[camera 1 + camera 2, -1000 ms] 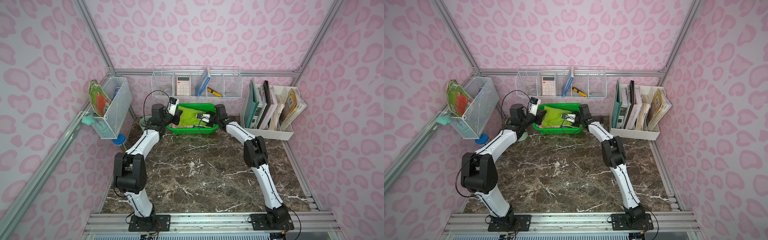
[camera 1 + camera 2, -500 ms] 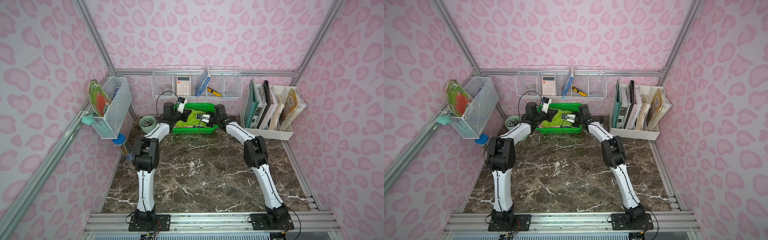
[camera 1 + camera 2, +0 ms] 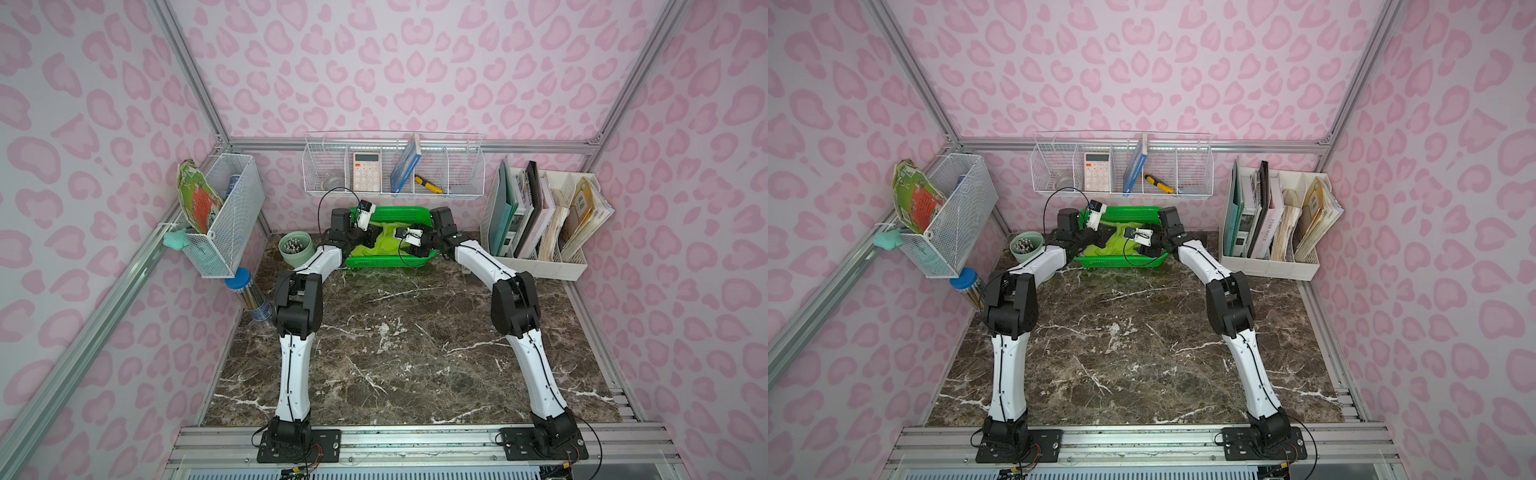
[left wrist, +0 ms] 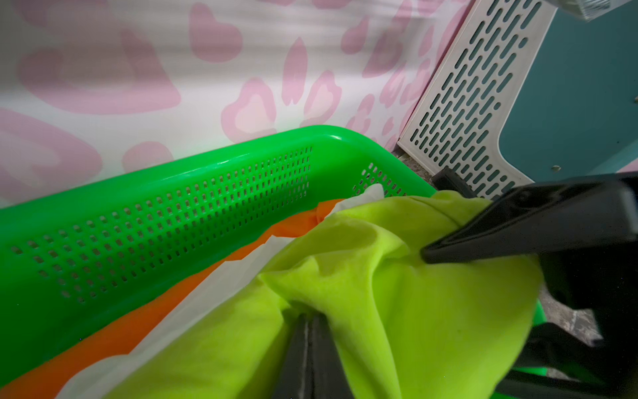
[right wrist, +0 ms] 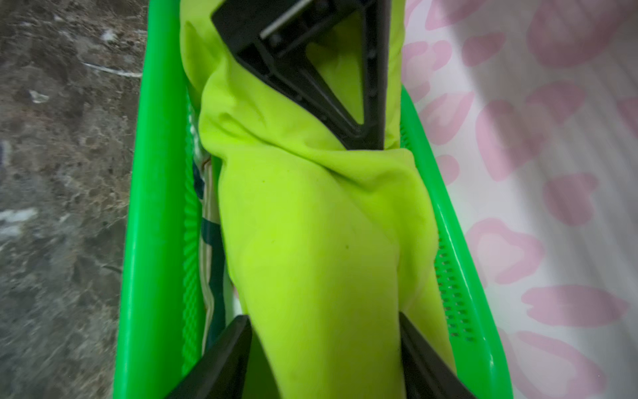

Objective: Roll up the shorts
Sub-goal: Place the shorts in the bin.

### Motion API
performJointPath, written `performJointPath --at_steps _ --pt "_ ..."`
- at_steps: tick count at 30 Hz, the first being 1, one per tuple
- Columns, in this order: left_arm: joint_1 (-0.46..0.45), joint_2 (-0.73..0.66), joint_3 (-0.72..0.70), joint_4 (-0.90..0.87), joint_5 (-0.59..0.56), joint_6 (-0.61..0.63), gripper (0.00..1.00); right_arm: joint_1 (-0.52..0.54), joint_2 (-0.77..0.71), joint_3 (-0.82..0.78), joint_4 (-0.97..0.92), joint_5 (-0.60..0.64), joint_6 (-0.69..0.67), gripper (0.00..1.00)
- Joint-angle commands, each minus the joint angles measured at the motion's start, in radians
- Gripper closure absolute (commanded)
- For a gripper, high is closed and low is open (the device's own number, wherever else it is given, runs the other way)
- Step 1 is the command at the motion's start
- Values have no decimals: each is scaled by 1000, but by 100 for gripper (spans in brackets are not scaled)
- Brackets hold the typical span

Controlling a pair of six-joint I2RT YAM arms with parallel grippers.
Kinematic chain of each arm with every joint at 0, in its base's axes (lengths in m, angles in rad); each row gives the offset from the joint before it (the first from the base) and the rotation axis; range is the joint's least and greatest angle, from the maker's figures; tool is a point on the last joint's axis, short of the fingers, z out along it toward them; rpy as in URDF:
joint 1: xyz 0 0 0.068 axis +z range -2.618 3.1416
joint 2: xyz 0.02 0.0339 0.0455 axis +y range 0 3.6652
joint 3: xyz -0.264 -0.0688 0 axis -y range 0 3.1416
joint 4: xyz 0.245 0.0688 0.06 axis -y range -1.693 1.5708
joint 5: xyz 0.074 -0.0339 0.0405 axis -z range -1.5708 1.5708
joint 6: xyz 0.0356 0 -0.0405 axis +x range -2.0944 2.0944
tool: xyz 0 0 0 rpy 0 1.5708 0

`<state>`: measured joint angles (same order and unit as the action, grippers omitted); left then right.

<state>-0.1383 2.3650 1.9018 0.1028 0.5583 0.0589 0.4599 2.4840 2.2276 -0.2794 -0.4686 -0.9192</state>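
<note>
The lime green shorts lie bunched lengthwise in a green plastic basket at the back of the table. My left gripper is shut, pinching a fold of this cloth; its tip shows in the right wrist view. My right gripper stands open, one finger on each side of the roll of shorts. Beneath lies another cloth with orange, white and navy patches, mostly hidden.
A pale green pen cup stands left of the basket and a white file organizer right of it. A wire shelf hangs above on the back wall. A blue-lidded jar sits at the left wall. Brown marble tabletop stretches in front.
My left arm has swung in from the left, bringing its gripper further over the basket onto the lime shorts. The right gripper's jaws have spread apart around the cloth.
</note>
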Motion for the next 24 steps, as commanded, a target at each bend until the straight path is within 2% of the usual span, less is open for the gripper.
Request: performJointPath --at_steps 1,6,8,10,12,13,15,18,24 --pt "-3 45 38 -263 -67 8 100 2 -47 -37 -120 -31 -23 31" --pt "-4 59 69 -306 -89 9 100 3 -171 -157 -63 -86 -23 29" --pt "-6 61 76 -320 -99 11 100 4 -230 -222 23 -94 21 34" --pt "-6 63 81 -338 -112 18 100 1 -286 -303 139 -99 86 54" --pt "-6 65 89 -361 -126 31 100 3 -338 -395 276 -97 152 86" --pt "-6 65 92 -372 -127 37 100 1 -352 -426 323 -94 175 98" --pt "-8 65 94 -385 -135 44 100 -1 -360 -456 375 -90 223 100" --pt "-8 65 94 -394 -143 44 100 -1 -318 -413 350 -72 273 100" --pt "-9 60 94 -402 -145 49 100 -13 -144 -204 230 21 423 100"
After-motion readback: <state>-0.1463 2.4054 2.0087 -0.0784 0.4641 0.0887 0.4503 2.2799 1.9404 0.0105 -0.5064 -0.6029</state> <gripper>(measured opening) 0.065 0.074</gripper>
